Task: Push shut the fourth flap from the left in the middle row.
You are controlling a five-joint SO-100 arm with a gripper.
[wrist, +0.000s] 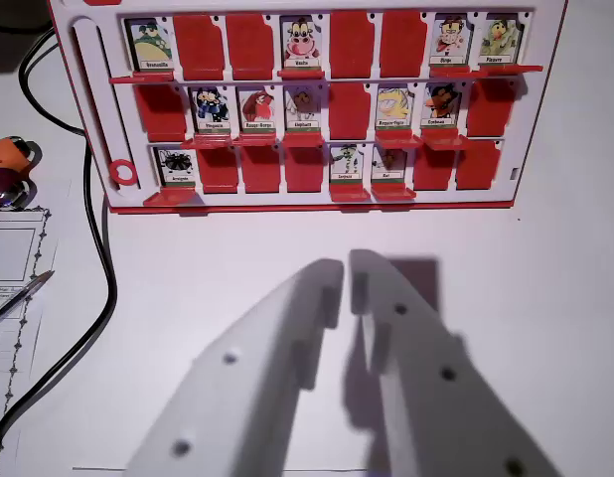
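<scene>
Gripper [347, 266] pressed nearly together | game board [317, 104] ahead | card labels too blurred to read

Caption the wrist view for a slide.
White gripper, nearly closed and empty, poised on the white table below a red flap game board, fourth middle-row flap open, showing its picture card.

We are seeing small name captions under the portraits on the red game board [307, 204], but they are staying too blurred to read. We are also finding the print on the paper sheet [14, 263] illegible.
</scene>
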